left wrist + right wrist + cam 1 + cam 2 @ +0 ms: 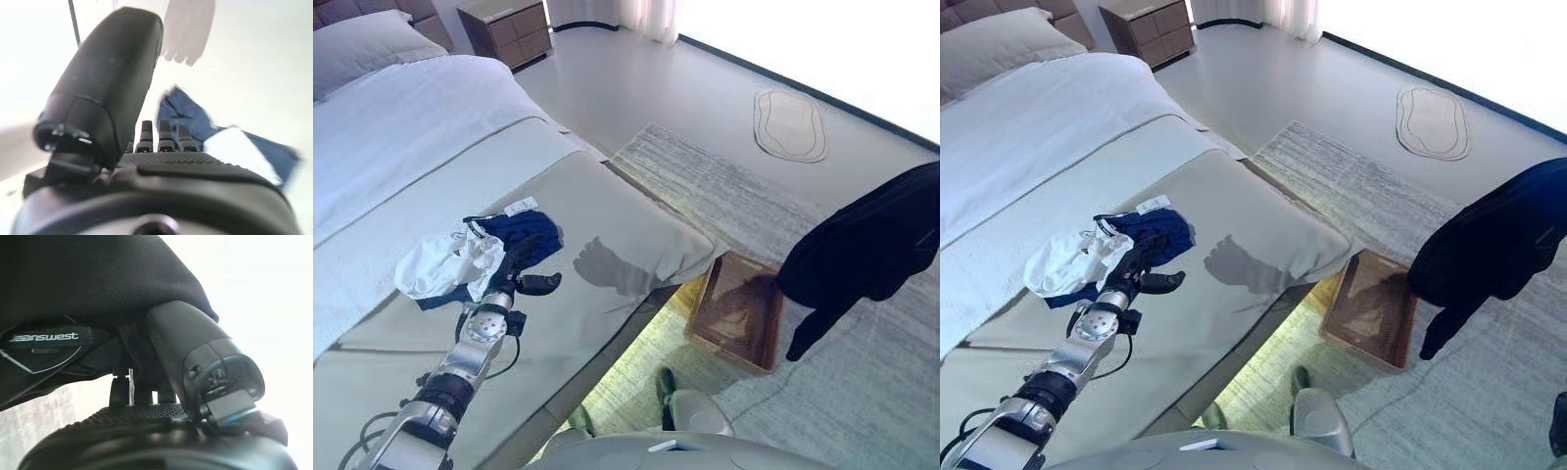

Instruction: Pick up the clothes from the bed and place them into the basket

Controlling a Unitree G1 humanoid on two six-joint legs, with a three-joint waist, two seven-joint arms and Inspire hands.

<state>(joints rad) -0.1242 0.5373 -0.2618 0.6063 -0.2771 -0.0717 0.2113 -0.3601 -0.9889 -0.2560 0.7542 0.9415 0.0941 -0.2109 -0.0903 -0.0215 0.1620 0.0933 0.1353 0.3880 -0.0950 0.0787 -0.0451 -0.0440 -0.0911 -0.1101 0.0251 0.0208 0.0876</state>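
Fingers of the right hand [161, 440] are curled into a black garment [871, 245], the thumb pressed against the cloth — a hold that lets it hang free, its lowest corner dangling just to the right of the basket [736, 310], presumably so it can be dropped in. That basket, a brown woven tray, sits on the rug [862, 392] beside the foot corner of the bed [607, 255], close enough that an arm can swing from mattress to basket without a step; nothing lies in it yet.

Over the bed, well away from the basket, the left hand [521, 269] moves above the remaining pile with fingers straight and relaxed and thumb spread wide — holding nothing, poised, I judge, for the next grab. Its fingertips are above a navy garment [524, 235], which lies tangled with a white garment [445, 262] on the side farther from the basket.

Count: three garments, one in the air and two on the bed; one basket; two hands. Beyond the basket lies one small oval mat [790, 124], and past the bed's head stands one nightstand [506, 29].
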